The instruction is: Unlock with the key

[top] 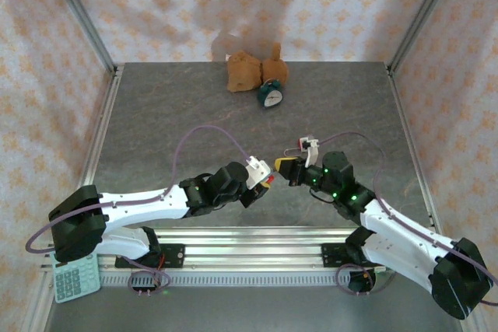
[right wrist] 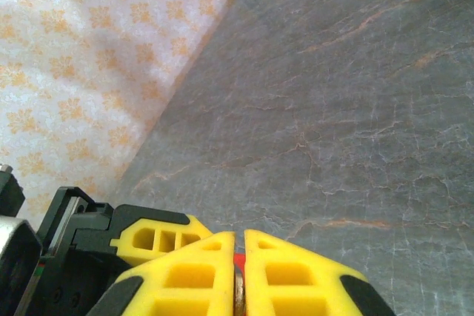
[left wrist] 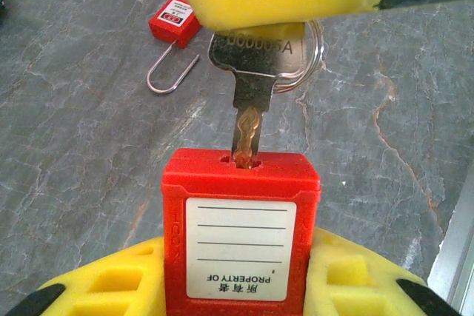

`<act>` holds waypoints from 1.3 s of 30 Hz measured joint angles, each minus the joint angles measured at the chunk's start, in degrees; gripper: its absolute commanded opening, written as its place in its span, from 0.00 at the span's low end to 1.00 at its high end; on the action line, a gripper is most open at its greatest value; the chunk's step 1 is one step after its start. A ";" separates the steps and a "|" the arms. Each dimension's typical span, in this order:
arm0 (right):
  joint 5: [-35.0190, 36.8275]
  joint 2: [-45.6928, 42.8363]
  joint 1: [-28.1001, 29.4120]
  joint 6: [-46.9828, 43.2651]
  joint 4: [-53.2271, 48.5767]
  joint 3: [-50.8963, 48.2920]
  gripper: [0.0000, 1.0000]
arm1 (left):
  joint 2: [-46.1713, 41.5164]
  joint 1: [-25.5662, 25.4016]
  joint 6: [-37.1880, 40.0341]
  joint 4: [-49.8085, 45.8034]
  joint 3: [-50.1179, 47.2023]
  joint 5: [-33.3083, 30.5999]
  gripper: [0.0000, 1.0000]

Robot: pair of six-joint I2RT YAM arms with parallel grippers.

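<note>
While both arms are meeting over the grey veined tabletop [top: 194, 106], floral walls [top: 156, 5] are enclosing it.
Mid-table, the left gripper [top: 263, 185] is clamping the red padlock [left wrist: 241, 242]; the right gripper [top: 284, 167] is pinching the key [left wrist: 248, 101] in its keyway; the left wrist view is adding a second padlock [left wrist: 175, 20], shackle open.

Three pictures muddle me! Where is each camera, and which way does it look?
Top: high behind, looking down at the table; left arm, right arm, left claw meeting right claw.
Left wrist: on left arm, looking past its yellow fingers at padlock and key.
Right wrist: on right arm, looking over its shut fingers across the table.
Shared: top and left wrist show the right claw.
</note>
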 measured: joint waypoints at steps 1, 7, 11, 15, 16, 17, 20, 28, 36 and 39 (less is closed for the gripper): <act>-0.20 0.22 0.00 0.00 0.15 0.00 0.09 | 0.00 -0.02 -0.09 0.00 0.00 0.13 0.20; -0.46 2.12 0.37 0.00 1.51 0.00 0.10 | -0.02 0.35 -0.11 -0.83 0.02 0.37 0.20; -0.79 3.06 0.37 0.00 1.92 0.00 0.10 | -0.11 0.35 -0.11 -1.46 0.02 0.37 0.19; -2.12 4.44 0.55 0.00 2.51 0.02 0.10 | -0.15 0.35 -0.02 -1.29 0.11 0.90 0.19; -2.54 5.01 0.74 0.00 2.73 0.02 0.10 | -0.28 0.33 -0.04 -1.33 0.20 1.11 0.19; -2.95 5.44 0.83 0.02 2.78 0.04 0.10 | -0.37 0.35 -0.04 -1.33 0.20 1.36 0.19; -3.43 6.38 0.87 0.00 2.93 0.31 0.10 | -0.42 0.35 -0.04 -1.57 0.22 1.49 0.19; -4.26 7.54 0.87 0.02 3.08 0.81 0.10 | -0.50 0.35 0.13 -2.27 0.22 1.33 0.19; -4.09 6.84 1.05 -0.02 1.03 1.36 0.19 | -0.52 0.35 1.68 -2.32 0.24 1.16 0.19; -4.09 6.21 1.73 0.00 -1.75 2.45 0.25 | -1.22 0.31 1.92 -1.42 0.35 1.14 0.19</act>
